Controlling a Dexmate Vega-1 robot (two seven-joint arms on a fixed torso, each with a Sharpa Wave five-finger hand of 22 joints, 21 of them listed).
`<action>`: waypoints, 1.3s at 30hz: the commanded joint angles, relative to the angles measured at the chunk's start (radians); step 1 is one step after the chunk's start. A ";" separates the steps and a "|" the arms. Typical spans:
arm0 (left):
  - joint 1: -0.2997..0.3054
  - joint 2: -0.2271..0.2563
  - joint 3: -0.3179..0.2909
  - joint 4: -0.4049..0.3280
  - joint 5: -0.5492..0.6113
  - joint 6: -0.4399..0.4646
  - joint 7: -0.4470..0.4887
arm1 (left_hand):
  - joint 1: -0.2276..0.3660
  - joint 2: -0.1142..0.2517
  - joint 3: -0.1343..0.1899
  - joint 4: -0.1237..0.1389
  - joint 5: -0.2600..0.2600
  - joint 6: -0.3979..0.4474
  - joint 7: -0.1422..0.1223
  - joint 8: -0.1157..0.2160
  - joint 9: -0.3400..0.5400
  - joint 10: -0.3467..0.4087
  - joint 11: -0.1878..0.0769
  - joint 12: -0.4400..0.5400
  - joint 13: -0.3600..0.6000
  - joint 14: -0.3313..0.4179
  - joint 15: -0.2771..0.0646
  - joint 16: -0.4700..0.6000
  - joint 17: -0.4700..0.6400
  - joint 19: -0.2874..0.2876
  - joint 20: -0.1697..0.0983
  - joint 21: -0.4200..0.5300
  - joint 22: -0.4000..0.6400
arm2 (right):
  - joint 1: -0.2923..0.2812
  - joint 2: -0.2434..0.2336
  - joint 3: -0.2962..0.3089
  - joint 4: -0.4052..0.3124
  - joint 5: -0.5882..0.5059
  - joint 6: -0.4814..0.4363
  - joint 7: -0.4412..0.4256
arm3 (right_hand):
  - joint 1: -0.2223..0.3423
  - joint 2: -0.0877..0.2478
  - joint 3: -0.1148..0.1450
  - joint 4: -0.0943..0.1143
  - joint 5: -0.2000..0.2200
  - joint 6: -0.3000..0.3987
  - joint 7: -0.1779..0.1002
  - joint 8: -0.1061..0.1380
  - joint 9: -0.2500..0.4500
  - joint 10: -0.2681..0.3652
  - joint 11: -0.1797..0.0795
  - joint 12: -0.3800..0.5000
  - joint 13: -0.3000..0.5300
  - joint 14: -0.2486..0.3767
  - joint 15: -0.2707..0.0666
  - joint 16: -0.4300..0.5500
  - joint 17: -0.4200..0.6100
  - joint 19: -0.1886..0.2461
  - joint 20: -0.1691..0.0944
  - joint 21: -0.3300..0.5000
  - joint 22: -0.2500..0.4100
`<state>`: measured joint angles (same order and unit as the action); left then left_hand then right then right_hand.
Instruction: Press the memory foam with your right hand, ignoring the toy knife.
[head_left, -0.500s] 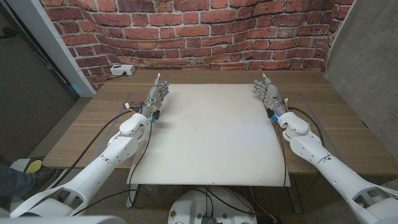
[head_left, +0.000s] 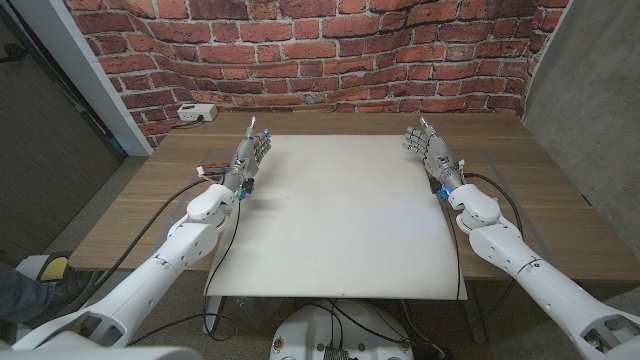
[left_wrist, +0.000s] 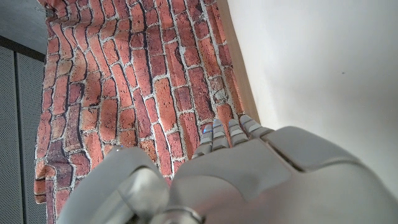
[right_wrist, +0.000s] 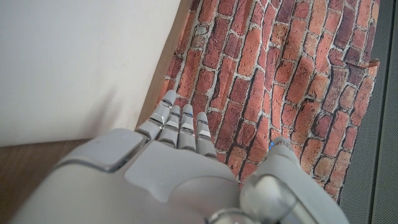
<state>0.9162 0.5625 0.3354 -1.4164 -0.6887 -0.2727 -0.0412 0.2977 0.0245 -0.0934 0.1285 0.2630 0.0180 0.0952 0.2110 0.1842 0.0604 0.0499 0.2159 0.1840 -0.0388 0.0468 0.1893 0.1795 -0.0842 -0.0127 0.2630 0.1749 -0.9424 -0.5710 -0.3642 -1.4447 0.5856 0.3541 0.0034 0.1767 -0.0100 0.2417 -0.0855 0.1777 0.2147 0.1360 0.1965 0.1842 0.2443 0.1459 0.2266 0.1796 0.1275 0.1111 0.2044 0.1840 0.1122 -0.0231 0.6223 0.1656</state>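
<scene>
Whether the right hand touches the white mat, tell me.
Cannot tell. The head view has the right hand at the mat's far corner, with no clear contact or gap.

Red brick wall (head_left: 330, 50) behind wooden table (head_left: 150, 200)

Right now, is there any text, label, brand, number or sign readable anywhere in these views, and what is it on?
None can be read.
The white box on the table's far left corner by the brick wall: any marking is too small to tell.
The white sheet, the left hand and the right hand show no lettering.
</scene>
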 joint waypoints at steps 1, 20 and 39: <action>0.035 0.015 -0.019 -0.025 0.004 -0.058 -0.013 | 0.004 -0.002 0.006 -0.002 0.006 0.010 0.005 0.006 0.001 0.017 -0.002 0.006 0.005 0.011 0.002 0.008 0.001 0.006 -0.002 0.005 0.004 | -0.065 -0.036 0.002 -0.106 -0.084 0.011 -0.076 | -0.002 -0.009 -0.003 -0.002 0.006 0.009 -0.004 0.005 0.001 0.006 -0.002 0.004 0.002 0.007 -0.003 0.001 0.001 0.008 0.001 -0.004 0.005; 0.050 0.025 -0.015 -0.037 0.012 -0.081 -0.026 | 0.015 0.004 0.004 -0.009 0.004 0.029 0.009 0.006 0.001 0.046 -0.001 0.012 0.005 0.042 0.000 0.012 0.001 0.024 0.007 0.002 0.004 | -0.025 -0.062 -0.048 -0.141 -0.405 0.008 -0.215 | 0.000 -0.008 -0.005 -0.005 0.007 0.021 -0.024 0.007 0.002 0.005 -0.016 -0.001 0.003 0.014 -0.015 -0.002 0.000 0.018 -0.007 -0.015 0.005; 0.049 0.051 -0.008 -0.067 0.023 -0.063 -0.039 | 0.024 0.008 0.000 -0.015 0.001 0.052 0.008 0.007 0.001 0.066 0.003 0.012 0.004 0.062 0.004 0.010 0.001 0.012 0.000 -0.012 0.004 | -0.023 -0.075 -0.064 -0.131 -0.766 0.002 -0.386 | -0.019 -0.030 -0.024 -0.005 0.012 -0.007 -0.055 -0.007 0.003 -0.025 -0.036 -0.016 0.004 0.002 -0.039 -0.013 0.001 0.024 -0.027 -0.037 0.005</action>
<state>0.9675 0.6017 0.3239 -1.4691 -0.6758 -0.3338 -0.0710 0.3134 0.0325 -0.0934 0.1197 0.2630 0.0664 0.1002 0.2186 0.1839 0.1162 0.0484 0.2238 0.1838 0.0195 0.0482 0.1971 0.1767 -0.0665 -0.0056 0.2514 0.1746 -0.9599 -0.6292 -0.4166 -1.5513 0.0182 0.4043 -0.2901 0.1555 -0.0313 0.2234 -0.0896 0.1817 0.2114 0.0865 0.1917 0.1838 0.2227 0.1138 0.2143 0.1794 0.1381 0.0751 0.1956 0.1839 0.1373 -0.0374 0.5875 0.1653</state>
